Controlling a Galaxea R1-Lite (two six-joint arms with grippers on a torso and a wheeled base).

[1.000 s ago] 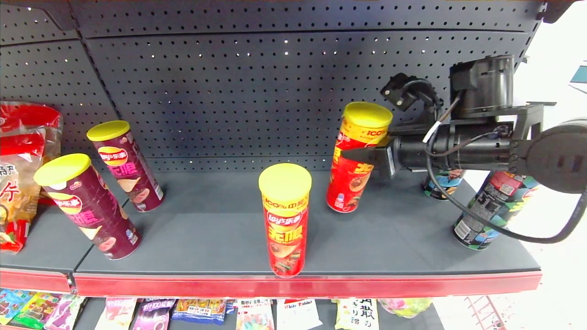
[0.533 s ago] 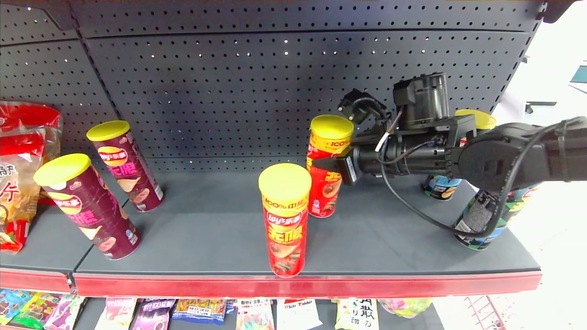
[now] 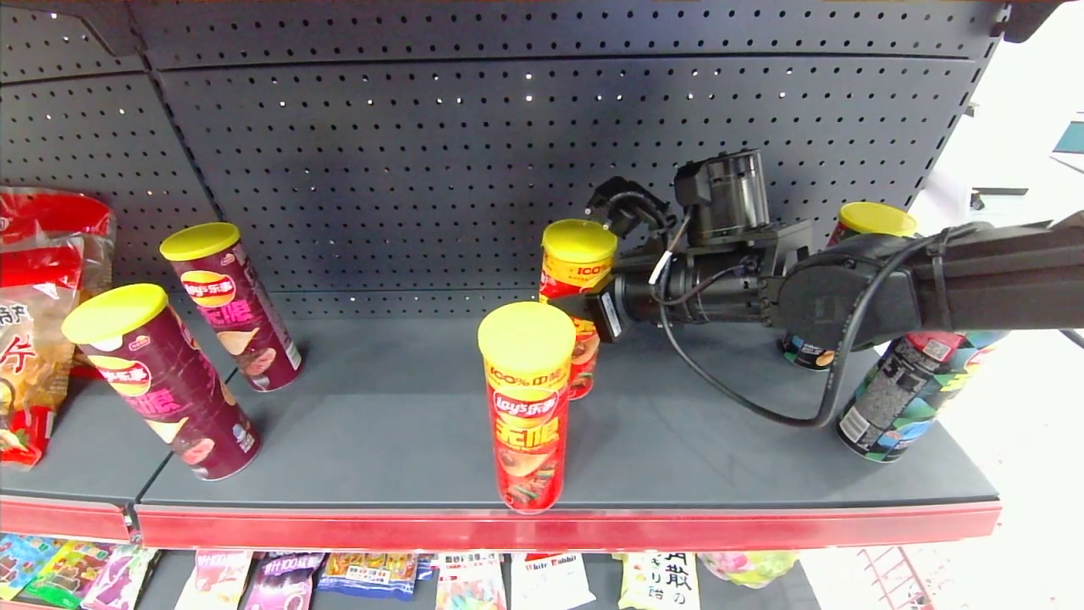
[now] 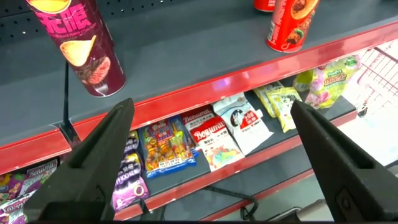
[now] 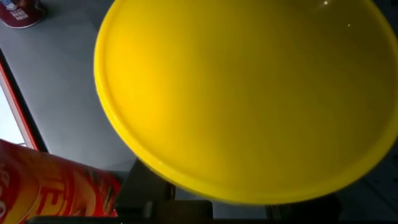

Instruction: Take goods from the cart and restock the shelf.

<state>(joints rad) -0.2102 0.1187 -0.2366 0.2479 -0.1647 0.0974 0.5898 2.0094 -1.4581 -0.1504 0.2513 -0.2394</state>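
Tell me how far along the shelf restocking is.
Looks done: a front red chip can stands on the shelf, two maroon cans to its left. In hand: the right gripper grips a second red chip can behind it, not yet released. Left: letting go, then more goods; the left gripper is open, empty.

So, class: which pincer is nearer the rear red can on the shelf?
Right. The right pincer grips the rear red can; the left pincer hangs open, out before the front edge of the shelf.

Even light on the shelf (image 3: 381, 424) — blown-out white at right, edges bowed.
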